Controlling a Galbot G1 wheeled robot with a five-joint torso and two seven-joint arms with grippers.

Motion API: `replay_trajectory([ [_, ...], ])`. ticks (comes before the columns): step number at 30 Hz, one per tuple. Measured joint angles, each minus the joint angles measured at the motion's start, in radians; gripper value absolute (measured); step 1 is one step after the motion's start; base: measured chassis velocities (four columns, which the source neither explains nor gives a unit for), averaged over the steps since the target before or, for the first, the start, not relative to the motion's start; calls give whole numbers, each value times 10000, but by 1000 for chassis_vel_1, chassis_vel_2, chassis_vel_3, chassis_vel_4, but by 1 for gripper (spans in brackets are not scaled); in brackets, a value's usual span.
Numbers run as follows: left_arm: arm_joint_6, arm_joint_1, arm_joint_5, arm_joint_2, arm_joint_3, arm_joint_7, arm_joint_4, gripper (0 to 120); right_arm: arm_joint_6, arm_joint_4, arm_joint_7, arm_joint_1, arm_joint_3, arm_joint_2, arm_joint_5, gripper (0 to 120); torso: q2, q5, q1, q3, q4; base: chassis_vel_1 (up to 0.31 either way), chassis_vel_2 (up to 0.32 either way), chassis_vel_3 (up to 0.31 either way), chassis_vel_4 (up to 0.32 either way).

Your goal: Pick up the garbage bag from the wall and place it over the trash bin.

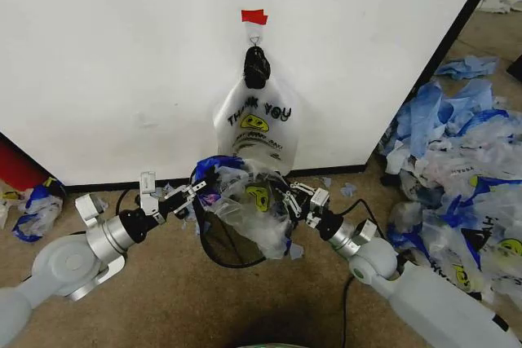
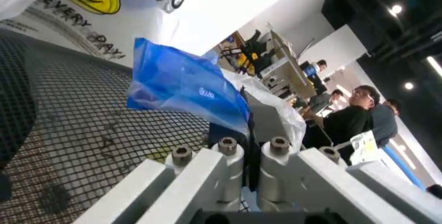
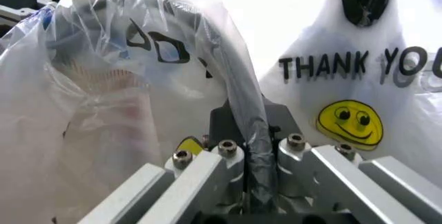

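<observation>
The garbage bag (image 1: pixel 253 201), thin and see-through with blue handles and a small yellow smiley, is stretched between both grippers over the mouth of the trash bin (image 1: pixel 231 244), a black wire-mesh basket on the floor before the wall (image 1: pixel 122 55). My left gripper (image 1: pixel 198 191) is shut on a blue handle at the bin's left rim. Close up, the left gripper (image 2: pixel 249 149) pinches the blue handle (image 2: pixel 185 87) beside the bin's mesh (image 2: pixel 69 131). My right gripper (image 1: pixel 289 199) is shut on the bag's right edge. Up close, the right gripper (image 3: pixel 253 154) clamps a fold of the bag (image 3: pixel 117 74).
A flat white "THANK YOU" bag (image 1: pixel 254 124) hangs from the hook under the red tape (image 1: pixel 254 16), right behind the bin. A big heap of blue-and-white bags (image 1: pixel 457 169) covers the floor at the right. More bags (image 1: pixel 33 205) lie at the left.
</observation>
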Motion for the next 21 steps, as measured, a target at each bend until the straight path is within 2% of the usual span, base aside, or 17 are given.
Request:
replay_trajectory([
  [9, -114, 14, 11, 64, -18, -150, 5, 0, -7, 0, -2, -60, 121, -31, 605, 1, 0, 0, 0, 0, 1, 0, 0, 0, 0],
  [21, -375, 258, 96, 28, -148, -394, -3, 0, -384, 186, 122, -202, 386, -174, 2574, 1, 0, 0, 0, 0, 1, 0, 0, 0, 0],
])
